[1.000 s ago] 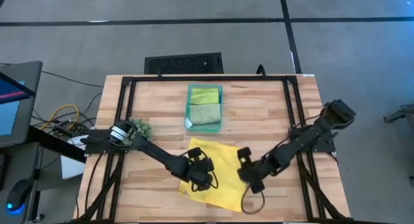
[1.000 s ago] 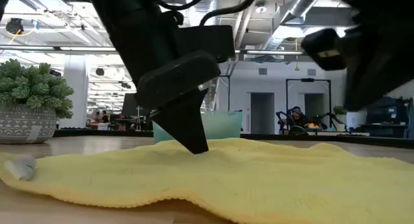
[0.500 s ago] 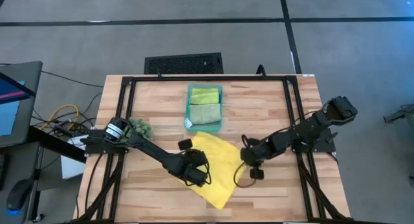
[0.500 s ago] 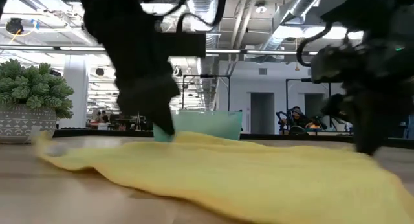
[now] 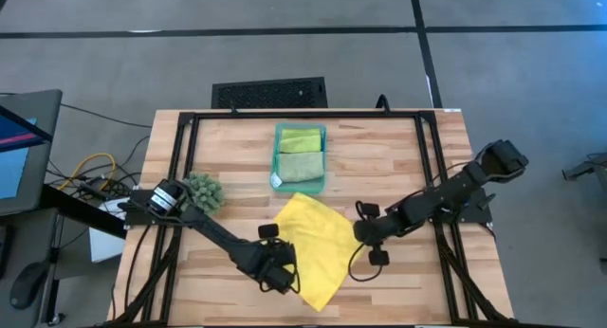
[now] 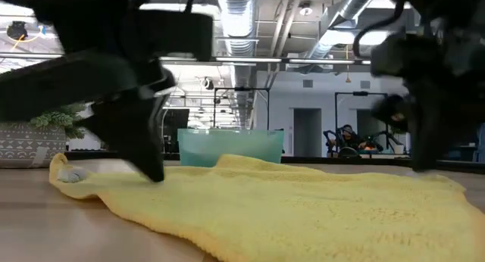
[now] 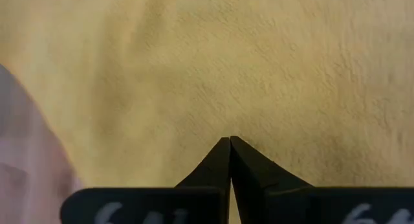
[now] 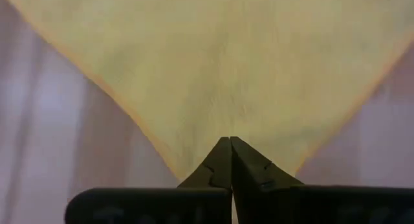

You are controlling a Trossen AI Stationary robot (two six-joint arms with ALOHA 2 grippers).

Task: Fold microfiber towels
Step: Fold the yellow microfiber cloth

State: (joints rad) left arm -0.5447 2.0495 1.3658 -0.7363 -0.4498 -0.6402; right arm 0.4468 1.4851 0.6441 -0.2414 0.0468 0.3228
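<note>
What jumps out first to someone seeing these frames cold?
The yellow towel, lying as a diamond on the near middle of the wooden table, with a dark gripper at each side corner: the left gripper shut over its left part, not gripping it, the right gripper shut on its right one. Behind it, the teal tray holds two folded green towels, and a dark-green fuzzy clump sits by the left edge.

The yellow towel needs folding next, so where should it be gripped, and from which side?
Grip the yellow towel at its thin corners, coming from outside, low along the table. It lies flat as a diamond, pinched by the right gripper only.
</note>
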